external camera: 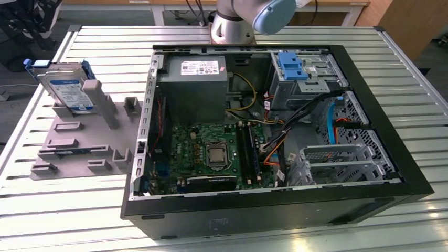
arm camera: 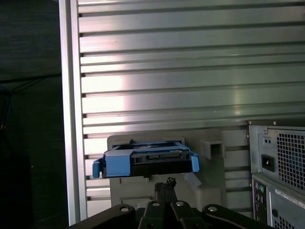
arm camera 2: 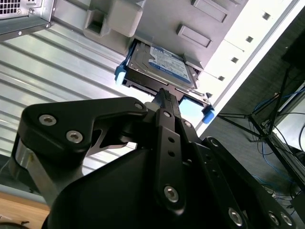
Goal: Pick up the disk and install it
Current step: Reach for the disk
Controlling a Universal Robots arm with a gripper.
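Note:
The disk (external camera: pixel 67 90), a silver drive with a white-and-blue label in a blue bracket, stands on edge in a grey holder (external camera: pixel 77 139) at the exterior view's left. It also shows in both wrist views, disk (arm camera 2: pixel 162 67) and disk (arm camera: pixel 145 160), still seated in the holder. My gripper (arm camera: pixel 164 185) hangs a short way off the disk's connector edge, apart from it. Its black fingers (arm camera 2: pixel 164 98) are pressed together, shut on nothing.
An open black computer case (external camera: pixel 392 178) lies on the slatted metal table (external camera: pixel 105 42), with a grey power supply (external camera: pixel 192 86), motherboard (external camera: pixel 210 149) and a drive bay with a blue latch (external camera: pixel 292 65). The table's edge (arm camera: pixel 66 119) runs close beside the holder.

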